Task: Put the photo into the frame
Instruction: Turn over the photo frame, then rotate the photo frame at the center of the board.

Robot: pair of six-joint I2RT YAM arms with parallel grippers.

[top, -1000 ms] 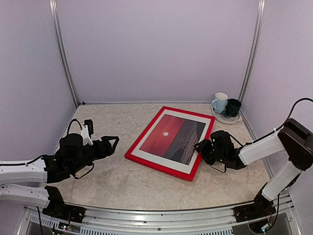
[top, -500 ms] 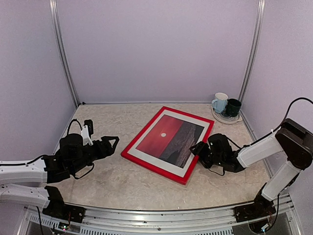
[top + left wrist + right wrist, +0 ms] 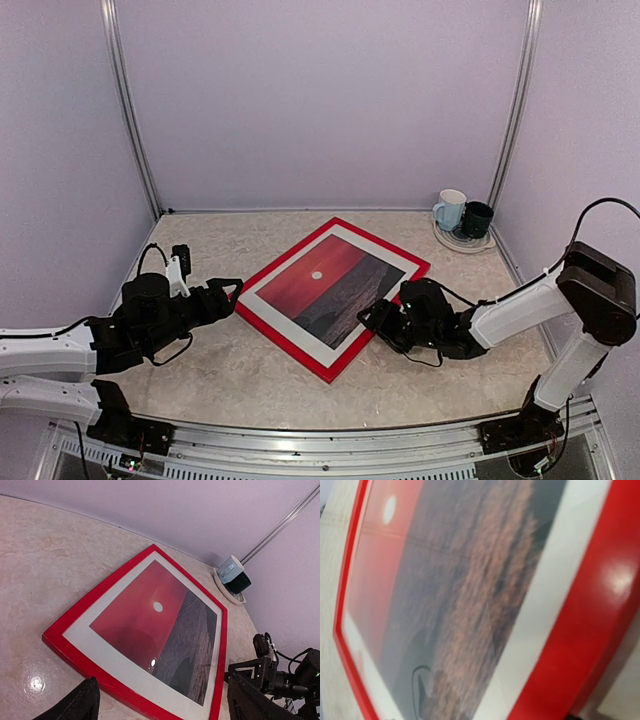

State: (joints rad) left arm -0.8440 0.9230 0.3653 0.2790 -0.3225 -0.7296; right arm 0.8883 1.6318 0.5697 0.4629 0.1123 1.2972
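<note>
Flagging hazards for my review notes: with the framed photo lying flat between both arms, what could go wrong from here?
1. The right gripper sits low at the near-right edge of the frame, which lies loose on the smooth table. A nudge may spin it rather than seat the photo.
2. The frame's left corner lies close to the open left gripper; they may collide.
3. The mugs stand at the back right; a wide arm swing could hit them.

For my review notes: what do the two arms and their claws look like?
Left arm and right arm: white link shells, black joints and wrists. Left claw and right claw: black, angular fingers. Thin black cables loop along both arms.
</note>
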